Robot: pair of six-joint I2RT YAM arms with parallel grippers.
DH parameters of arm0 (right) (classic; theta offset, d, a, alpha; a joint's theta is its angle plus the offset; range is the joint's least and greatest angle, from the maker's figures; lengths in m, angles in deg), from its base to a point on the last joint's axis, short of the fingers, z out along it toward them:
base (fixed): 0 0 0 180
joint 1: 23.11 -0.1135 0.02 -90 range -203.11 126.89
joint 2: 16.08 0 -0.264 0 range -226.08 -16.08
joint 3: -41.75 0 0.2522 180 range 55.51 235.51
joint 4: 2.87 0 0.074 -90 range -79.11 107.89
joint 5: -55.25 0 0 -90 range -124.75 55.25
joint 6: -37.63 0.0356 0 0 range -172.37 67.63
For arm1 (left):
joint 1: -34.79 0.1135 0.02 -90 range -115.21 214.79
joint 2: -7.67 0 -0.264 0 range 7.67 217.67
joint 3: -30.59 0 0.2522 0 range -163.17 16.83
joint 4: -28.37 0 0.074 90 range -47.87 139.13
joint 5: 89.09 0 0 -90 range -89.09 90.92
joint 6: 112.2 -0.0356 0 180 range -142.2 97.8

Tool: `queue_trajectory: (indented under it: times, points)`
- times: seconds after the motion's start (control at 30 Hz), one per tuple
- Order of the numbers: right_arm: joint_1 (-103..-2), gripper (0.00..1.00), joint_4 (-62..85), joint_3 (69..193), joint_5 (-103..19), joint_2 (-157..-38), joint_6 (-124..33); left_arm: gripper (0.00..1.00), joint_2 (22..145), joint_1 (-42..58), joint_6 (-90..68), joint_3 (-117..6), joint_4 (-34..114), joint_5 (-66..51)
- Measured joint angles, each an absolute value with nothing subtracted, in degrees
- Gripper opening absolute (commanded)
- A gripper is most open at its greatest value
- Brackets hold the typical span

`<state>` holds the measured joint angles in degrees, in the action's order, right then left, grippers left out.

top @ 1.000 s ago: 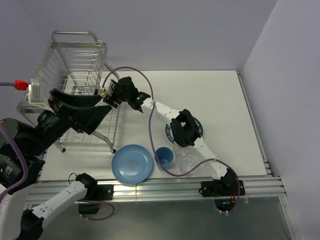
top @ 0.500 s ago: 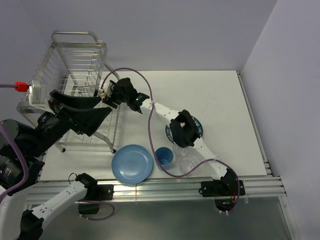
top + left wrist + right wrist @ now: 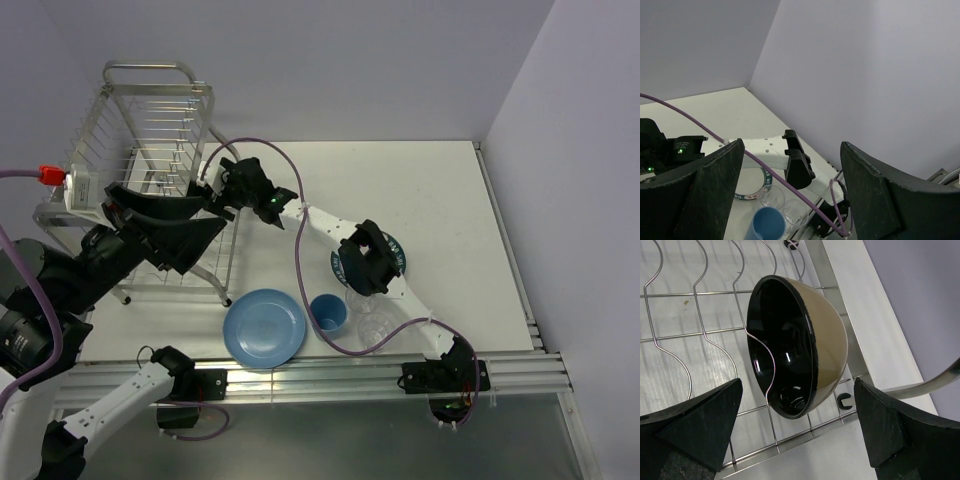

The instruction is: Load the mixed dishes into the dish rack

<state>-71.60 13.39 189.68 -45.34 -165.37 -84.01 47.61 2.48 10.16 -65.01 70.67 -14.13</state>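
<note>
Bench: white top, walls behind it and to the right. The dish rack stands at the far left corner, its silver wire tiers reaching along the left edge. The left arm hangs over the near half of the rack and blocks most of the lower tier from above. The left gripper points toward the right wall, fingers spread wide, nothing between them. The right arm stretches from the near right edge diagonally across the bench to the rack's right side. Its forearm covers most of the white plate with dark-blue lettered rim at mid bench. The right gripper is at the rack, fingers wide apart on either side of the small black bowl and clear of it. The bowl, black inside and tan outside, stands on edge in the rack's wire grid by the frame rail, and one wavy wire crosses its mouth. The plain light-blue plate lies flat near the front edge, just off the rack's near foot. The light-blue cup stands upright just right of it. Two small clear glasses stand beside the cup, partly under the right arm. A purple cable loops over the right wrist and trails across the cup and glasses.
</note>
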Motion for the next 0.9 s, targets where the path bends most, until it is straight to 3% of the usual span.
queue_trajectory:
  times: [0.2,0.43,0.57,0.77,0.9]
  points:
    - [-71.6,1.00,13.1,189.1,-44.8,-165.2,-84.0,0.84,47.1,2.5,10.2,-64.9,70.6,-14.2]
    - [-72.2,1.00,11.6,178.2,-41.0,-159.3,-81.6,0.85,48.2,2.5,11.3,-66.3,71.6,-13.1]
    - [-72.4,1.00,12.5,169.5,-37.8,-150.3,-75.2,0.83,51.6,2.5,14.6,-71.4,74.6,-9.8]
    - [-71.3,1.00,14.4,150.9,-34.6,-127.5,-58.1,0.81,55.7,2.5,21.6,-75.3,77.7,-6.0]
    - [-69.5,1.00,21.4,147.2,-32.3,-116.0,-44.1,0.74,57.5,2.5,27.0,-76.2,80.9,-5.3]
